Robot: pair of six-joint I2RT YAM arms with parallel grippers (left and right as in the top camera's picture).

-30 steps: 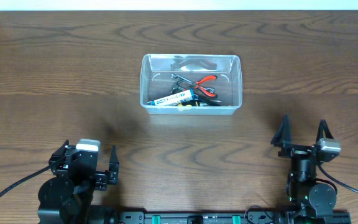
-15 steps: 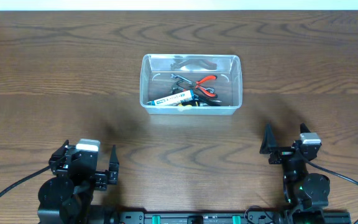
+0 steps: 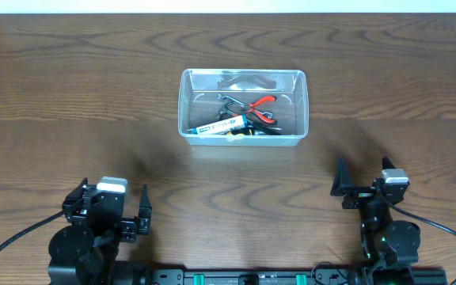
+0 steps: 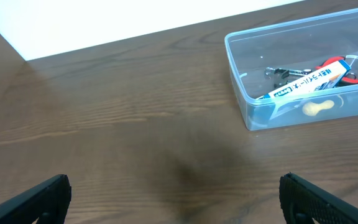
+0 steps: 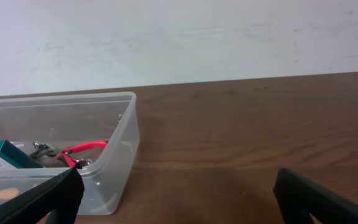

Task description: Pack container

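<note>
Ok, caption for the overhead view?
Clear container holds red-handled pliers and a blue-white package; left gripper and right gripper open, empty.

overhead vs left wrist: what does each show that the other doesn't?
Only overhead: the open right gripper, both arm bases, and the whole clear plastic rectangular container.
Only left wrist: a low look through the container's side wall, its right end cropped, with a pale yellow rounded piece plain against that wall; overhead gives a sliver at most.
Both: the open left gripper, the container, the red-handled pliers and the white-and-blue labelled pack inside it, and the brown wooden table.
</note>
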